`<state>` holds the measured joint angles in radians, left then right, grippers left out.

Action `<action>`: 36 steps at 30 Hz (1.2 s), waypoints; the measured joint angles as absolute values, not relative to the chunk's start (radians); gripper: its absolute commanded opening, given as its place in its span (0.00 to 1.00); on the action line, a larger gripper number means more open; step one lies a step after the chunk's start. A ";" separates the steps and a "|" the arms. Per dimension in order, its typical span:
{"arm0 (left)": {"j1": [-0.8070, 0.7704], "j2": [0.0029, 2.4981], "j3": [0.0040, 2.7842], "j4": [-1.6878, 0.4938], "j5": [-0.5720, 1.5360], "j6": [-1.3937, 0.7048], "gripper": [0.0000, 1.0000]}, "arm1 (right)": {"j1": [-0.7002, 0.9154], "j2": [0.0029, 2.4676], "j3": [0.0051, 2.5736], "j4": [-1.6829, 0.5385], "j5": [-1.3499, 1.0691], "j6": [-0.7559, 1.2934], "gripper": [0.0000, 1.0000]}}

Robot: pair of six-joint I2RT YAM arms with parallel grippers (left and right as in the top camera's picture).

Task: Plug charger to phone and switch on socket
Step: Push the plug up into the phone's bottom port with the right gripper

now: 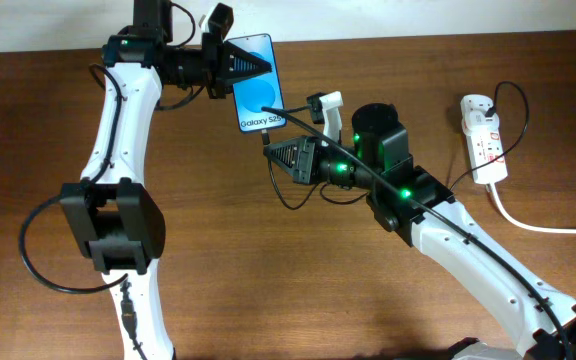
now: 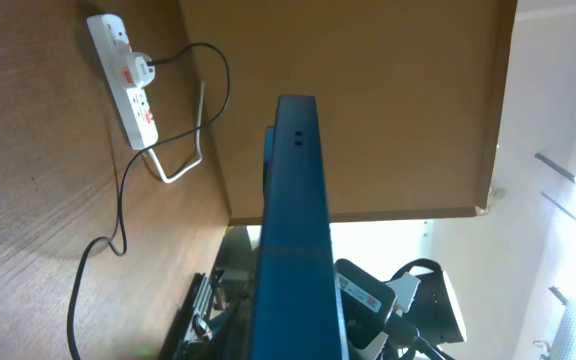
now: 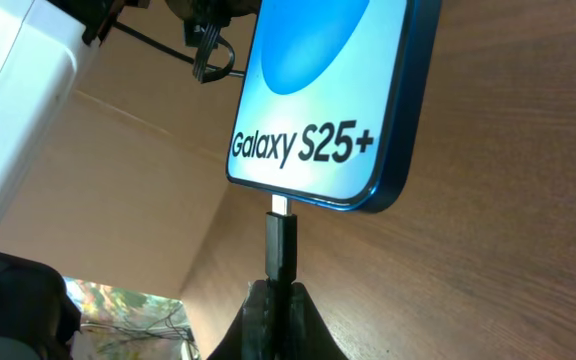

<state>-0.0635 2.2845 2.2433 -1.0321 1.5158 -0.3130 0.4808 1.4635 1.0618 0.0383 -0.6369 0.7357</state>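
Note:
My left gripper (image 1: 253, 66) is shut on the phone (image 1: 258, 84), a slim smartphone with a bright blue screen reading "Galaxy S25+", held above the table. The left wrist view shows it edge-on (image 2: 298, 230). My right gripper (image 1: 273, 152) is shut on the charger plug (image 3: 280, 245), a small black tip with a metal end. The tip touches the phone's bottom edge (image 3: 318, 120) at the port. The thin black cable (image 1: 288, 200) loops below. The white socket strip (image 1: 482, 138) with red switches lies at the far right; it also shows in the left wrist view (image 2: 126, 78).
A thick white cord (image 1: 543, 226) runs from the socket to the right edge. A white plug (image 2: 138, 70) with a thin black lead sits in the strip. A black cylinder (image 1: 373, 120) is on the right arm.

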 measured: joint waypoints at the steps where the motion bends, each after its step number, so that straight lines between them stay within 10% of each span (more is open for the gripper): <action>1: -0.064 2.284 2.243 -1.032 1.516 -0.313 0.00 | 0.481 1.464 1.062 0.039 -0.637 0.738 0.04; 36: -0.086 2.284 2.252 -1.018 1.510 -0.268 0.00 | 0.446 1.465 1.030 0.112 -0.685 0.781 0.10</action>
<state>-0.0860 2.2845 2.2520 -1.0183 1.5101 -0.2684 0.4461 1.4654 1.0298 0.1120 -0.6853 0.7815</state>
